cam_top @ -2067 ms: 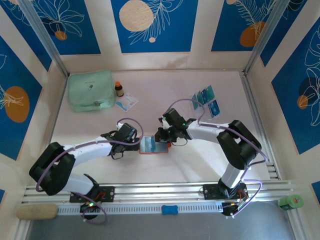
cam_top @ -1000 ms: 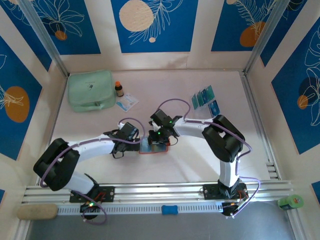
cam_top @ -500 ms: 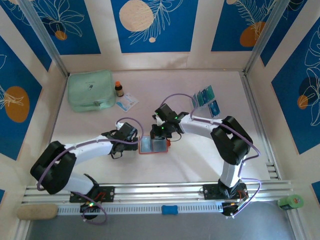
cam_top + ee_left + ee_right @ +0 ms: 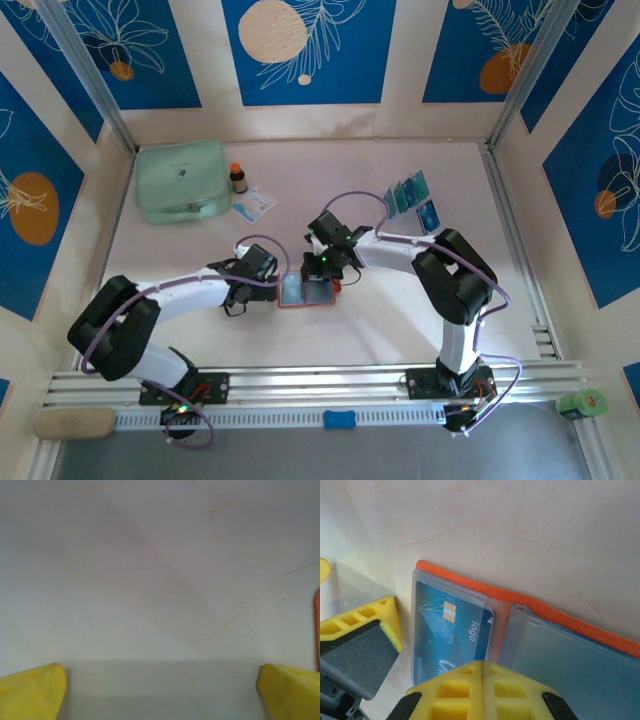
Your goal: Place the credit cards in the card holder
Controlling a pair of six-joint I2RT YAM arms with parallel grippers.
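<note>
My right gripper [image 4: 482,669] is pinched nearly shut with nothing visible between its fingers. Its tip hangs over the far side of the card holder [image 4: 575,665], which lies spread open on the table [image 4: 535,525] between my two arms, pale pockets up and the orange rim showing along the far edge. One teal card [image 4: 447,630] already sits inside the clear pocket on the half nearer my left arm. Its long side seems to run toward my closed fingers, though one end is hidden under them, so I cannot tell whether it is seated all the way or whether I am touching it. My left gripper [image 4: 160,687] stands spread wide and holds nothing. It sits low against the table just beside the holder's left edge, with one of its fingers [image 4: 367,630] next to the filled pocket, well placed to brace the holder. What the next move turns on, as I judge it, is where the other credit cards [image 4: 405,194] lie. They are fanned in a short slanting row with one more just beside them, well apart from the holder, farther out and to the right of my right gripper. That puts them clearly on my right arm's side and out of easy reach of my left. They look to lie with their long sides pointing roughly away from me, a little tilted, but they are small from above. I would therefore fetch with the right and turn my fingers to close across a card's short width.
</note>
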